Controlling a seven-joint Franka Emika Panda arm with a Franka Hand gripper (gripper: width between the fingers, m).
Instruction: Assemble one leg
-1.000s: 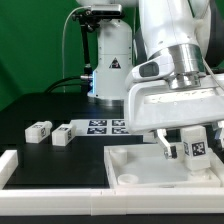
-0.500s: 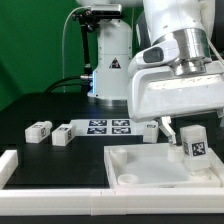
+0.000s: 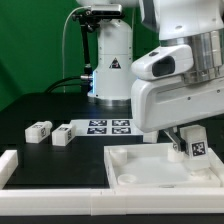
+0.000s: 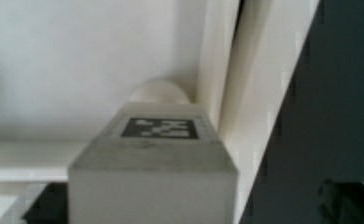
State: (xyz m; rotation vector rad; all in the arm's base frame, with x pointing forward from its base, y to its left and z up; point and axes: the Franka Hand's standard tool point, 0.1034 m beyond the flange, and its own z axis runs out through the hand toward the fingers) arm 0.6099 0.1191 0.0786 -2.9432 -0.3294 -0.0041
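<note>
My gripper is open around a leg, a stubby white block whose black-and-white tag faces the exterior camera. The leg stands upright at the tabletop panel's near corner, on the exterior view's right. In the wrist view the leg fills the middle, its tag toward the camera and its tip over the white panel near the panel's edge. Only dark finger parts show beside it. Whether the tip touches a corner socket is hidden.
Two more legs lie on the black table at the exterior view's left. The marker board lies behind them. A white L-shaped rail runs along the front. A robot base stands at the back.
The arm's wrist has swung toward the exterior view's right. The leg has stayed at about the same spot at the panel's near corner.
</note>
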